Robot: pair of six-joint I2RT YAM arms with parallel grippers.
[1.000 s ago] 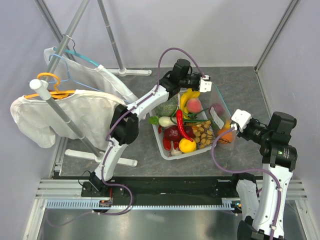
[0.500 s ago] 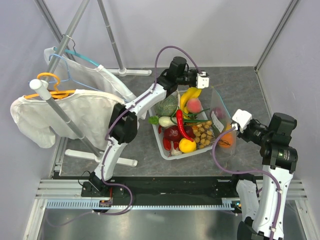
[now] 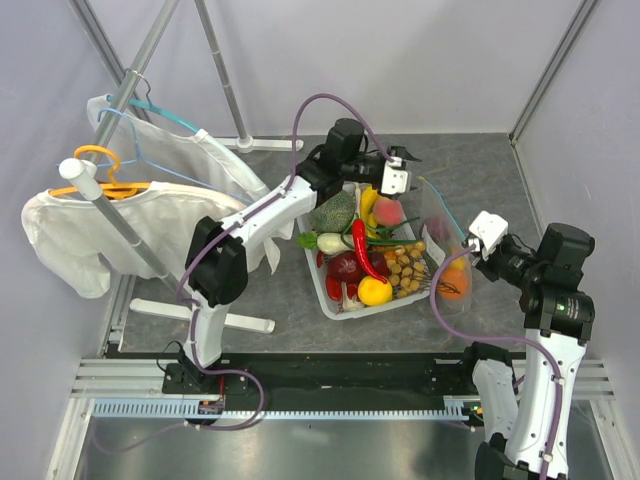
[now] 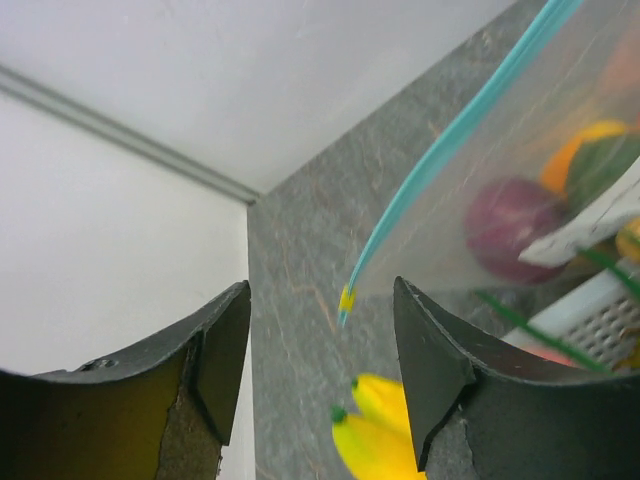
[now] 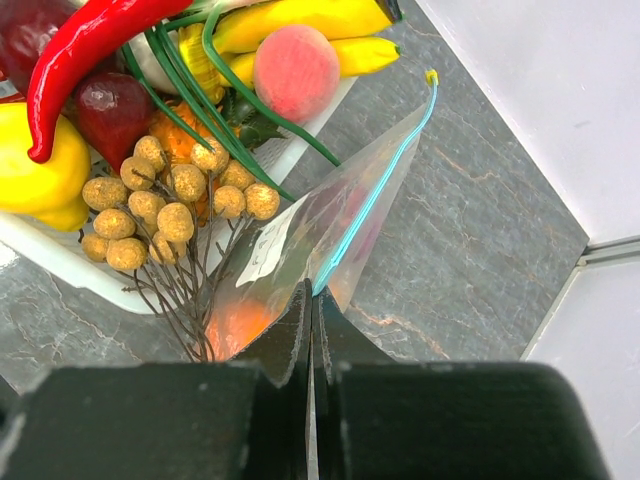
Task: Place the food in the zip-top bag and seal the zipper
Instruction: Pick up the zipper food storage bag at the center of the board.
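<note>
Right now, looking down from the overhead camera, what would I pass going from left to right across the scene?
white garment → white tray → zip-top bag → right arm

The grey, stone-patterned tabletop point(image 3: 480, 170) is carrying a white plastic tray point(image 3: 322, 280) near its middle, heaped with toy fruits and vegetables point(image 3: 362, 250). The clear zip-top bag point(image 3: 440, 215) is standing just beside the tray's right side. A clothes rack's white feet point(image 3: 200, 312) are resting at the left and far edges.
</note>
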